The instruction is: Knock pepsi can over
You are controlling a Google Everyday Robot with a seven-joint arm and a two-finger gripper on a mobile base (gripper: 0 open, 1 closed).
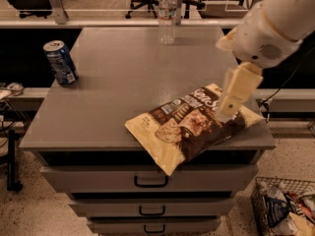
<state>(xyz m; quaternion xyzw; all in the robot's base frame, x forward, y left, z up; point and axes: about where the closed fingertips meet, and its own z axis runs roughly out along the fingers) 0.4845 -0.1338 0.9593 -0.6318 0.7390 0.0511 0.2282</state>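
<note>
The pepsi can (61, 62), dark blue with a silver top, stands upright near the left edge of the grey cabinet top (128, 77). My gripper (231, 102) hangs from the white arm at the right side, over the right end of the chip bag (189, 124). It is far to the right of the can, with most of the cabinet top between them.
A clear water bottle (167, 14) stands at the back edge of the cabinet top. The brown and cream chip bag lies at the front right, overhanging the front edge. Drawers (147, 181) are below. A wire basket (285, 208) sits on the floor at right.
</note>
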